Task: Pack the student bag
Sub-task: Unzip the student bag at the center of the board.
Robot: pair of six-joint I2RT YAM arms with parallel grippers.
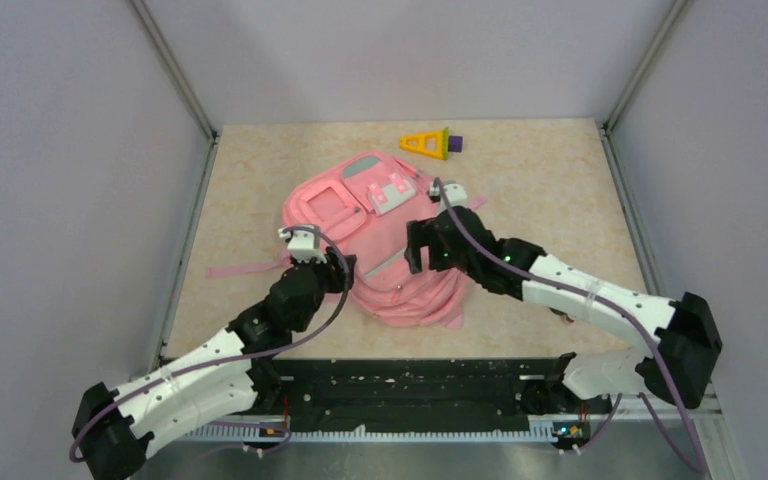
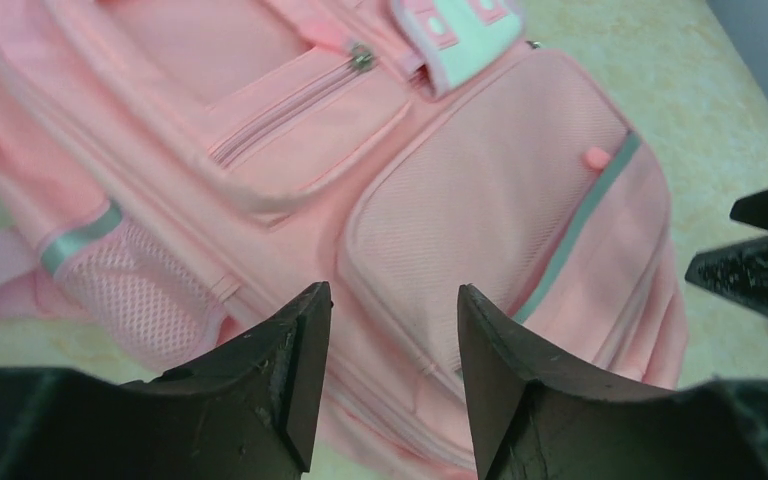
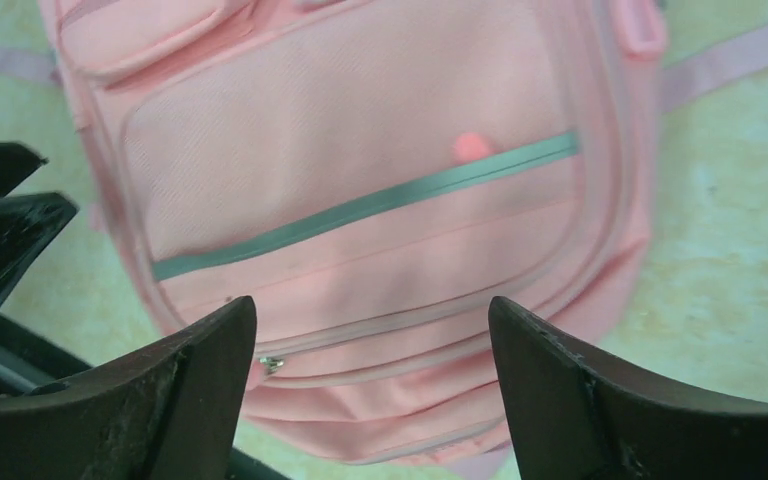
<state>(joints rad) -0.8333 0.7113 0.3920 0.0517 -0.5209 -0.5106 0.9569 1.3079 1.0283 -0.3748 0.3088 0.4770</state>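
Student bag (image 1: 395,288), pink, lies front-up at the middle of the table (image 1: 560,200). My left gripper (image 2: 392,300) hangs over its front pocket, jaws spread and empty. My right gripper (image 3: 372,305) does likewise, spread wider. A yellow-and-purple triangular toy (image 1: 428,143) sits near the far edge.

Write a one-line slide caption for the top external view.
Left gripper and right gripper poised over the pink backpack, yellow-and-purple toy beyond.

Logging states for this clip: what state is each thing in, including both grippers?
Pink fabric backpack: lying flat, front up, visible zips look closed.
Yellow triangular toy with purple end: on the table beyond the backpack, unpacked.
Left gripper: open, over the backpack, empty.
Right gripper: open, over the backpack, empty.
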